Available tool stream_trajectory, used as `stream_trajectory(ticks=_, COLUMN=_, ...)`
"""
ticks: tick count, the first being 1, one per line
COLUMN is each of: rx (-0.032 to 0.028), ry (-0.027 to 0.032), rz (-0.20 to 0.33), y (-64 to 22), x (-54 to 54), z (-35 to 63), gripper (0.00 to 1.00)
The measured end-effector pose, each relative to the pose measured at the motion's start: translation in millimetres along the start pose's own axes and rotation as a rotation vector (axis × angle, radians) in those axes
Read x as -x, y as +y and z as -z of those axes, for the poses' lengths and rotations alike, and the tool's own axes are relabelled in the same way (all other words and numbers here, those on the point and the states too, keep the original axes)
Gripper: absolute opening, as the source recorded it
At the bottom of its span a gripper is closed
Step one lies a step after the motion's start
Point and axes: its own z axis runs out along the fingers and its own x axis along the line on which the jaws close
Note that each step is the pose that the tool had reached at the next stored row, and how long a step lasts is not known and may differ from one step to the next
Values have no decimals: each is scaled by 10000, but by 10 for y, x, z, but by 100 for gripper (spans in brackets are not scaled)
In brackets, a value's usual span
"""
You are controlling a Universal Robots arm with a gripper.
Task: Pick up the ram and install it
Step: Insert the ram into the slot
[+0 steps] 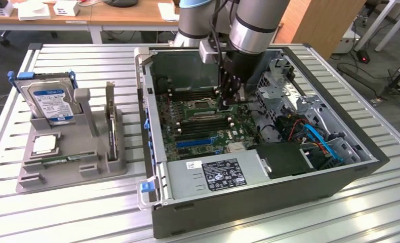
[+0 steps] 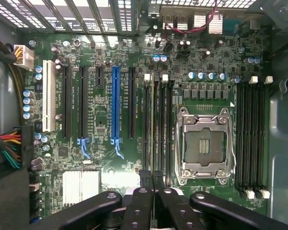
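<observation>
My gripper (image 1: pixel 229 103) is inside the open computer case (image 1: pixel 254 207), low over the green motherboard (image 1: pixel 200 126). In the wrist view its dark fingers (image 2: pixel 145 184) are shut around a thin stick seen edge-on, the ram (image 2: pixel 153 124). The ram runs in line with the black memory slots (image 2: pixel 161 124), beside the empty silver processor socket (image 2: pixel 203 143). White slot latches (image 2: pixel 147 76) sit at the far end. I cannot tell whether the ram's lower edge is in the slot.
A grey parts tray (image 1: pixel 72 169) on the slatted table at the exterior view's left holds a hard drive (image 1: pixel 51 104), an upright dark card (image 1: pixel 111 121), a silver chip (image 1: pixel 44 145) and a thin green strip (image 1: pixel 62 160). A power supply (image 1: pixel 213 174) and cables (image 1: pixel 318 139) crowd the case.
</observation>
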Motion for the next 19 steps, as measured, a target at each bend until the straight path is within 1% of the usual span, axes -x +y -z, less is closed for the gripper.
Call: stream_trajectory(ticks=19, rx=-3, ry=-3, rz=-65, y=-7, x=-7, z=-157, gripper=11)
